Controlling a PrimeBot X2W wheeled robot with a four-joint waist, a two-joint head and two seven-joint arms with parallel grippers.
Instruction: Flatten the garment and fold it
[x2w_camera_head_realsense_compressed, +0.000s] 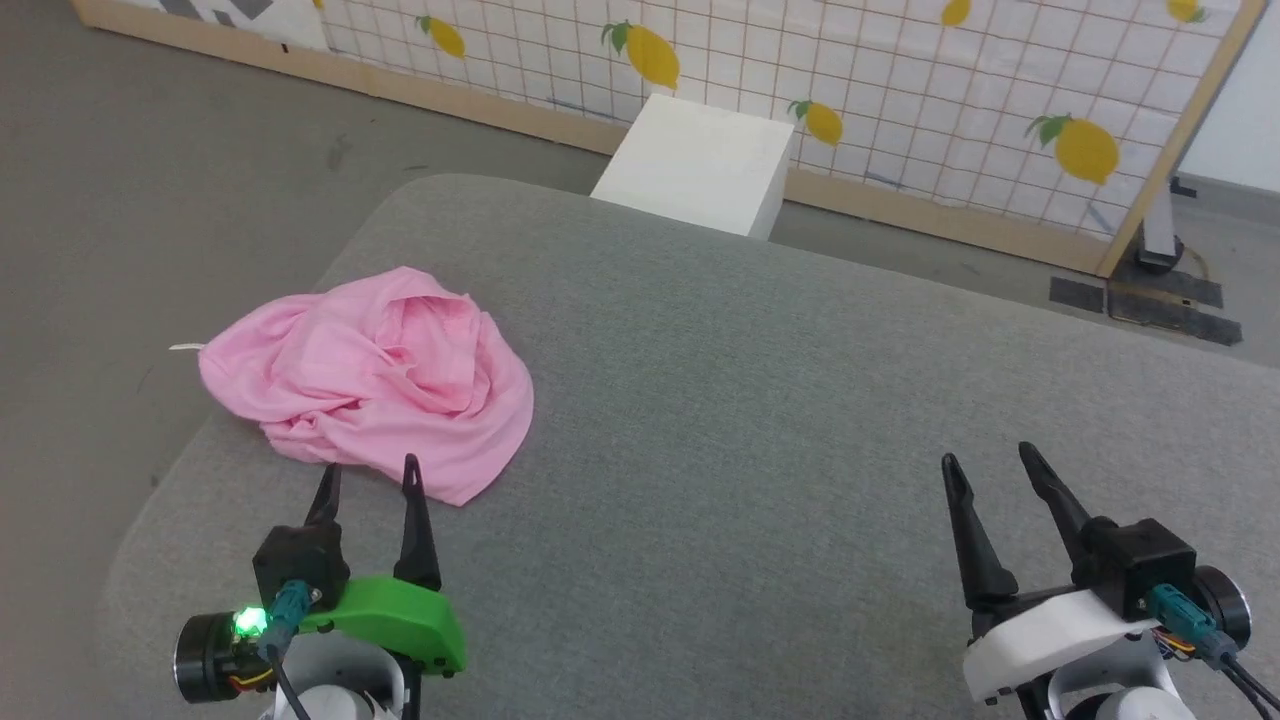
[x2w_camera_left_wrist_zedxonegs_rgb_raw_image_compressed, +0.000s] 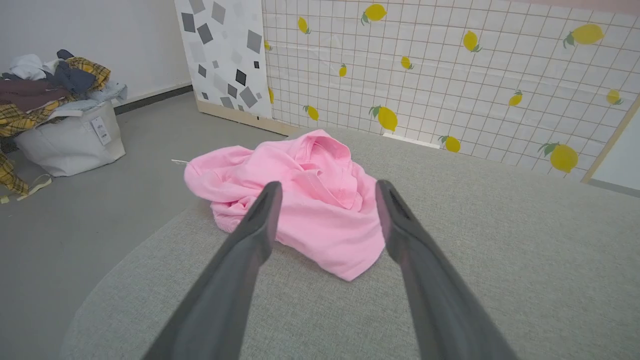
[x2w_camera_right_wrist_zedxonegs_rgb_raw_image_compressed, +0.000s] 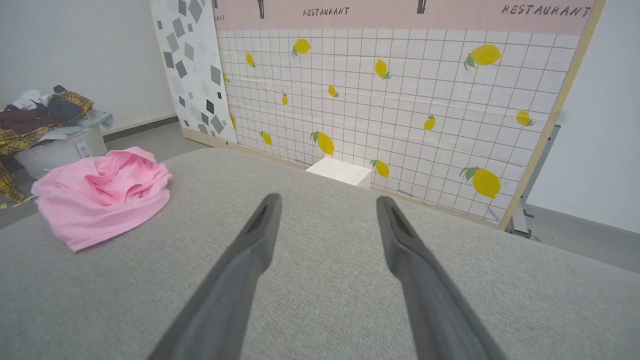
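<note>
The garment (x2w_camera_head_realsense_compressed: 370, 375) is a light pink crumpled heap on the left part of the grey padded table (x2w_camera_head_realsense_compressed: 760, 400), close to its left edge. My left gripper (x2w_camera_head_realsense_compressed: 368, 478) hovers open just short of the heap's near edge, nothing between its fingers. In the left wrist view the garment (x2w_camera_left_wrist_zedxonegs_rgb_raw_image_compressed: 300, 200) lies straight ahead of the left gripper (x2w_camera_left_wrist_zedxonegs_rgb_raw_image_compressed: 326, 189). My right gripper (x2w_camera_head_realsense_compressed: 990, 460) stands open over bare table at the lower right, far from the cloth. The right wrist view has the garment (x2w_camera_right_wrist_zedxonegs_rgb_raw_image_compressed: 100, 195) at the far left and the right gripper (x2w_camera_right_wrist_zedxonegs_rgb_raw_image_compressed: 327, 202) open.
A white box (x2w_camera_head_realsense_compressed: 695, 165) stands beyond the table's far edge, before a lemon-patterned tiled panel (x2w_camera_head_realsense_compressed: 900, 90). A white basket heaped with clothes (x2w_camera_left_wrist_zedxonegs_rgb_raw_image_compressed: 60, 125) sits on the floor to the left. Grey floor (x2w_camera_head_realsense_compressed: 150, 200) surrounds the table.
</note>
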